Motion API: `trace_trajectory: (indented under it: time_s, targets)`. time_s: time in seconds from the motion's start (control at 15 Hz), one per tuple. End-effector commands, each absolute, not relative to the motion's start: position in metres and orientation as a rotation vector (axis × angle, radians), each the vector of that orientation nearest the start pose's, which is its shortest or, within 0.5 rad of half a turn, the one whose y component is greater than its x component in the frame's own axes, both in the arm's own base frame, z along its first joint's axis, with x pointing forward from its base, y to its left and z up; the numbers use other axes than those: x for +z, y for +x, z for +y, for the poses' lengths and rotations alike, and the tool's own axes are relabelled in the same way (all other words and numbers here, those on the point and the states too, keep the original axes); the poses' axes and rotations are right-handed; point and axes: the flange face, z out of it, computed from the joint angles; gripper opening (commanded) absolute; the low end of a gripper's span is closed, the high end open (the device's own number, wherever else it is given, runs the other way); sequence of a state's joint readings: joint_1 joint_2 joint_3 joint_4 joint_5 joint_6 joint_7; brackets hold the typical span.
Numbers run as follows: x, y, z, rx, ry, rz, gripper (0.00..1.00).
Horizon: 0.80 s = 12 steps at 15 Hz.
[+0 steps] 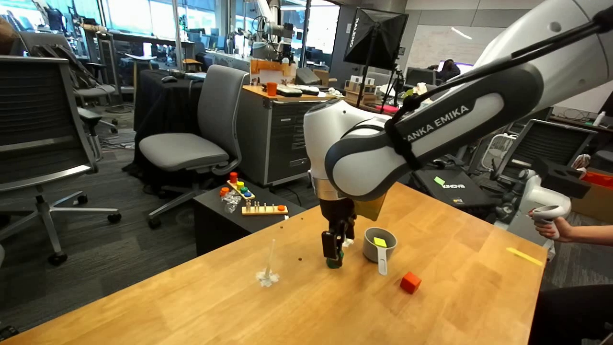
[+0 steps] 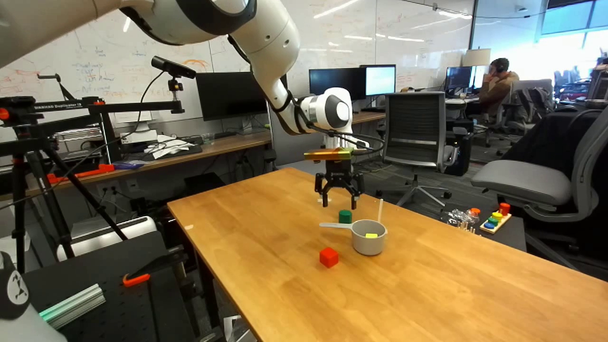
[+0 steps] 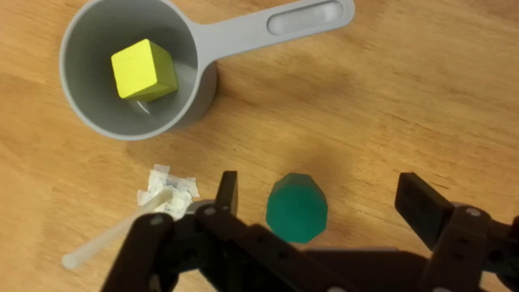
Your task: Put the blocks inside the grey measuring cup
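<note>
Inside the grey measuring cup, you have the yellow block; that makes one of three done, as far as the views show; the green block stands on the desk near the cup, apart from it; the red block sits there too, also apart, across the cup's handle from the green one; your tool is poised at the green block, spread wide, holding nothing; the wrist view shows that block within its gap; you seem set for the second pick, with two placings left.
</note>
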<state>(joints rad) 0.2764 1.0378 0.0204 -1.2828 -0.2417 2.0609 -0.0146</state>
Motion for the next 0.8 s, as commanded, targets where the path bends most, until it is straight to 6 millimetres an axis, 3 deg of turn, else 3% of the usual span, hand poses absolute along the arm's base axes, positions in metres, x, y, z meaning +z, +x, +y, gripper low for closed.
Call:
trace_trajectory:
  time_s: [0.0,0.47,0.53,0.6,0.73]
  targets:
    - [0.086,0.7,0.197,0.389,-3.265,-0.8,1.0]
    - [0.073,0.709,0.2,0.388,-3.262,-0.818,1.0]
    - [0.073,0.711,0.201,0.378,-3.264,-0.82,0.75]
    - [0.072,0.712,0.2,0.376,-3.263,-0.814,0.73]
    - [0.072,0.714,0.199,0.377,-3.261,-0.798,0.59]
